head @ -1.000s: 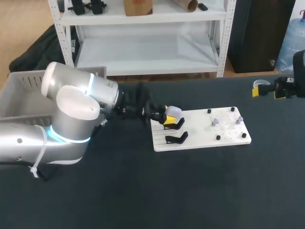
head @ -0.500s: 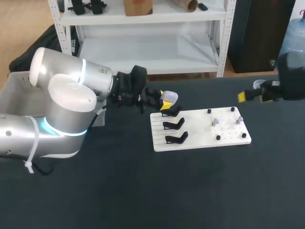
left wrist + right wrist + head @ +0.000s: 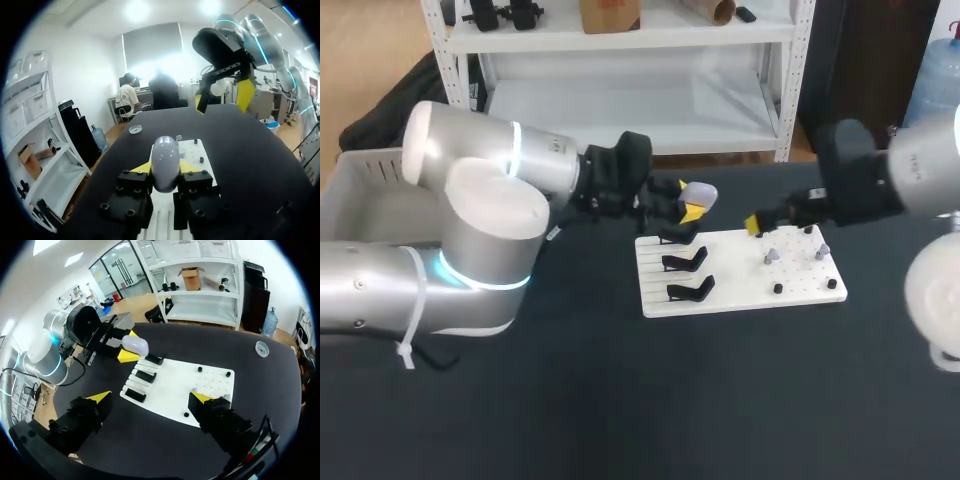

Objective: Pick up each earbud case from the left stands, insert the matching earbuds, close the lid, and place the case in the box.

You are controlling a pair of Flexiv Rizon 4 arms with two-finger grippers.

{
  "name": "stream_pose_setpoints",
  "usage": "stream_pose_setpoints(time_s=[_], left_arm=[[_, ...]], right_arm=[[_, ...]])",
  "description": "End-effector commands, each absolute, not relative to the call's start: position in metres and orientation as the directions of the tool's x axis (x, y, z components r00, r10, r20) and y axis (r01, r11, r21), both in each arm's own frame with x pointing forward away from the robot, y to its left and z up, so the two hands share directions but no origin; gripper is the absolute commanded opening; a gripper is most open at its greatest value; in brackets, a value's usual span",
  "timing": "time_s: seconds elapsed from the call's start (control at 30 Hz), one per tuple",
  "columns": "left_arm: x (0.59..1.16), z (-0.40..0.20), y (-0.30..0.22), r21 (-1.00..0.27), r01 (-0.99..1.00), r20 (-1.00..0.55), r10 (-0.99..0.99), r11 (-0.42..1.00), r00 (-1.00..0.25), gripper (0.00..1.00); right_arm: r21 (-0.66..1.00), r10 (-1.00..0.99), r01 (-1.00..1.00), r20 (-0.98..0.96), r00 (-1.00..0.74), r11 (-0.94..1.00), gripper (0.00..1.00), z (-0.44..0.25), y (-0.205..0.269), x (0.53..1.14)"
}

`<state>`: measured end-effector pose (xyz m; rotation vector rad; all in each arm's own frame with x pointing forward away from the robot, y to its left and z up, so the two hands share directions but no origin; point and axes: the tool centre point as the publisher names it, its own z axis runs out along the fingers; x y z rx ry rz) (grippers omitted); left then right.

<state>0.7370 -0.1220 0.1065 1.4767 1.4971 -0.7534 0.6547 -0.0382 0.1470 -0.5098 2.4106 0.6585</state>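
My left gripper point(image 3: 688, 207) is shut on a pale lavender earbud case point(image 3: 698, 194) and holds it in the air just above the back stand point(image 3: 678, 235) of the white board point(image 3: 740, 290). In the left wrist view the case point(image 3: 165, 162) sits between the yellow fingers. Two more black stands point(image 3: 686, 261) point(image 3: 690, 290) are bare. Small earbuds point(image 3: 772, 256) point(image 3: 822, 250) sit on the board's right half. My right gripper point(image 3: 760, 222) hangs wide open over that half. Its wrist view looks down on the board point(image 3: 172, 385) and on the held case point(image 3: 135, 345).
A grey plastic box point(image 3: 365, 195) stands at the table's far left, behind my left arm. Black pegs point(image 3: 777, 289) stick up from the board's right part. A small clear round dish point(image 3: 261, 347) lies on the dark table beyond the board.
My left gripper has lifted the case off the stand and carried it up and to the right. My right arm has swung in from the right edge to above the board.
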Motion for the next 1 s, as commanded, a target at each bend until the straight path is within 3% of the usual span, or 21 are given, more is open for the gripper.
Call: stream_pose_setpoints(time_s=[0.03,1.0], left_arm=[[0.731,0.109,-0.131,0.168,0.980,-0.880,0.465,0.109,0.099,0.00],[0.698,0.118,-0.130,0.198,0.979,-0.901,0.400,0.037,0.167,0.00]], right_arm=[[0.321,-0.210,-0.483,-0.613,-0.761,0.814,1.00,0.142,-0.020,0.666],[0.315,-0.214,-0.467,-0.592,-0.777,0.826,1.00,0.141,-0.009,0.694]])
